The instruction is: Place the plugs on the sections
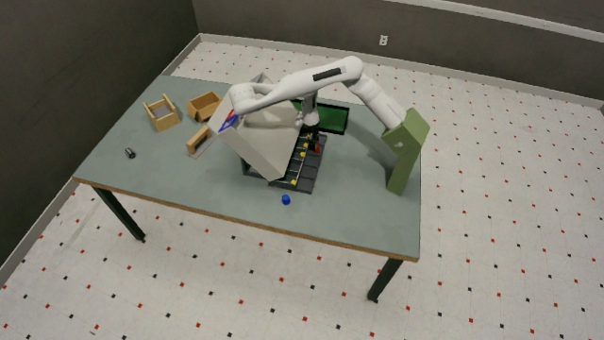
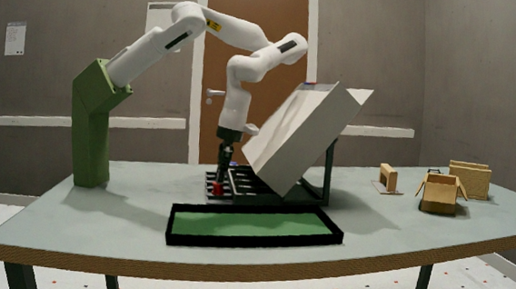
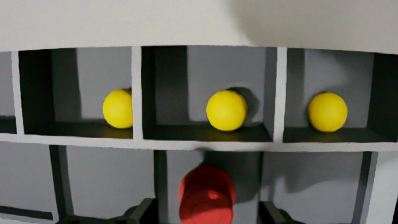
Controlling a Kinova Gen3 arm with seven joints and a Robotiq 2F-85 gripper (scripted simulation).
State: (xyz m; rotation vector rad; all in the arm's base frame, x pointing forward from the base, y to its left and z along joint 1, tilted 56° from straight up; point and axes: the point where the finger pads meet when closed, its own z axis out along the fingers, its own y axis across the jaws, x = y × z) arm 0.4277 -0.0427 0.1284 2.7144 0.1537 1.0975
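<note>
No text, brand or number can be read in any view. In the exterior view, a white notice sheet [image 2: 15,38] on the grey wall [image 1: 293,28] [image 2: 62,81] bears lines of small print, with small dark marks near its bottom edge, all too small to make out. A yellow label [image 2: 213,25] with dark markings sits on the white robot arm [image 1: 283,92] [image 2: 240,30]; its wording and symbol are too small to tell.
</note>
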